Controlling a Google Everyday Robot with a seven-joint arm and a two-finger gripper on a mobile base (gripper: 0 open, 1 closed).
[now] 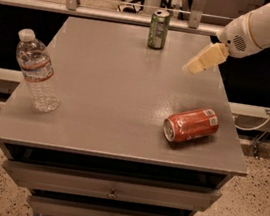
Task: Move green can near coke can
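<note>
In the 1 camera view, the green can [159, 29] stands upright at the far edge of the bench [106, 95], about the middle of that edge; the coke can [191, 124] lies on its side near the front right corner, well apart from it. The tool [194, 65] hangs above the right part of the bench, to the right of the green can and between the 2 cans, touching neither; nothing is seen in it, and I cannot tell if it is wide or narrow. A water bottle [36, 77] stands upright at the left side, far from both cans.

I think 3 things could go wrong from here. The green can is so close to the far edge that a sideways touch by the tool, before it closes properly, may tip the can or push it off the back. The can is probably thin and light; a grasp too high or off centre may let it slip or tilt on the way. The coke can rests on its round side, so it may roll toward the front or right edge if the green can or the tool bumps it during the placing.

As for writing, the green can has pale marks and the coke can a white patch near 1 end, but no word can be read; the bottle carries a red and blue band, also not readable.
</note>
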